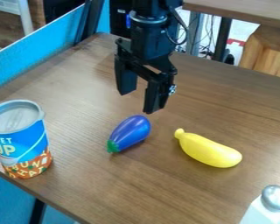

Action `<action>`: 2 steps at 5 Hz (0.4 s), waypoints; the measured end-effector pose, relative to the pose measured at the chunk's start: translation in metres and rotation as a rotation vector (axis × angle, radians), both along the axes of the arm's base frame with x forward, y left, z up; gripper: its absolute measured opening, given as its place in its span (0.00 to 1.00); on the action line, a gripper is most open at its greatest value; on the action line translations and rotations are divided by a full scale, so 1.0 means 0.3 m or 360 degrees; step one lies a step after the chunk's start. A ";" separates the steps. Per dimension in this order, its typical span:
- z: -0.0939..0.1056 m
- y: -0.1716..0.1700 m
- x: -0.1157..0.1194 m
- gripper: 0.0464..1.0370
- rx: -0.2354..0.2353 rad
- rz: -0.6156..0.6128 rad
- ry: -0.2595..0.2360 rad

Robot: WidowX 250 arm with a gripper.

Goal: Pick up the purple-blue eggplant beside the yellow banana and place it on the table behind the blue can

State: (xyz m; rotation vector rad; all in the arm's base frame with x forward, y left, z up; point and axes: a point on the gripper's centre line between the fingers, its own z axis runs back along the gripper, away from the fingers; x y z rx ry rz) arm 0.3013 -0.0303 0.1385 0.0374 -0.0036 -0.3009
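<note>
The black gripper [138, 99] hangs above the wooden table in the upper middle, its two fingers spread apart with nothing between them. Nearest to it, just below, a purple-blue toy eggplant [131, 132] lies on the table, its green end toward the lower left. A yellow banana [209, 149] lies to the right of the eggplant, its narrow tip toward the upper left. At the left stands an upright soup can [22, 141] with a blue and orange label and a silver lid. A white shaker with a rounded metal top [275, 197] is partly in view at the lower right corner.
The brown wooden table [142, 188] ends in a slanting front edge at the lower left. A blue panel [31, 59] runs along its upper left side. Behind the arm are cables, dark table legs and a wooden stool [268, 49].
</note>
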 end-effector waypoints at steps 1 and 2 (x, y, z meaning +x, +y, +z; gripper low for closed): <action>-0.027 0.002 -0.006 0.96 0.0005 0.0002 0.0044; -0.063 0.036 -0.007 0.96 0.0105 -0.0054 0.0023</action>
